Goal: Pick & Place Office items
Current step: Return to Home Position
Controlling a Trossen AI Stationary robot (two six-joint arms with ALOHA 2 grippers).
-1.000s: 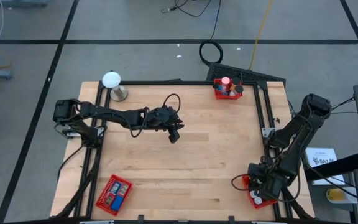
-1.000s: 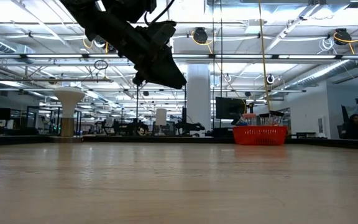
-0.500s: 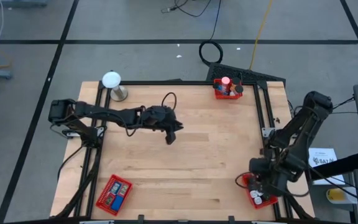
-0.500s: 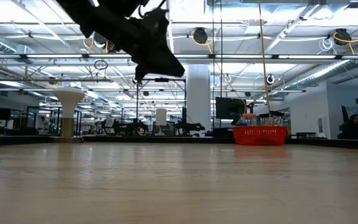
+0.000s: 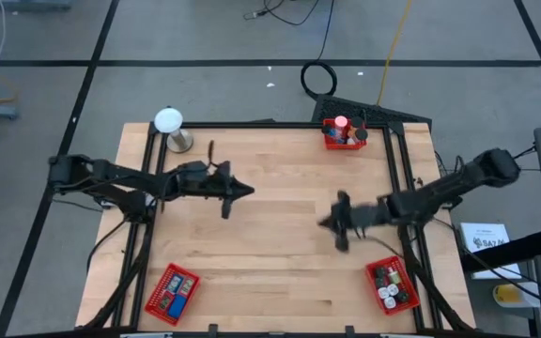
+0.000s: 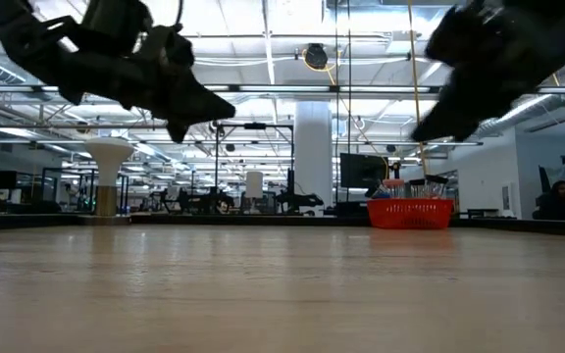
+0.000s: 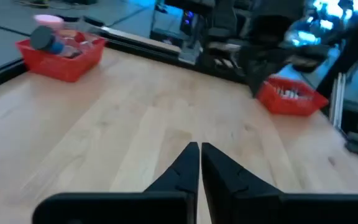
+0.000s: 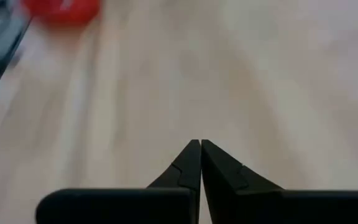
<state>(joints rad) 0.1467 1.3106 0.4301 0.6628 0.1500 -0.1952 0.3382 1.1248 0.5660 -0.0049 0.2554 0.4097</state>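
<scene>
The left gripper (image 5: 230, 198) and right gripper (image 5: 337, 228) are hovering over the desk (image 5: 280, 258), fingers (image 7: 185, 163) pressed together, empty. The office items (image 5: 392, 289) are lying in 3 red baskets (image 6: 410, 216). A white sheet's (image 5: 485, 238) print is unreadable.

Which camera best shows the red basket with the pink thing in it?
Left wrist view: the basket is near, contents visible. High view shows it small at the table's far edge; low view, side-on only; right wrist view shows a red patch, unidentifiable.
</scene>
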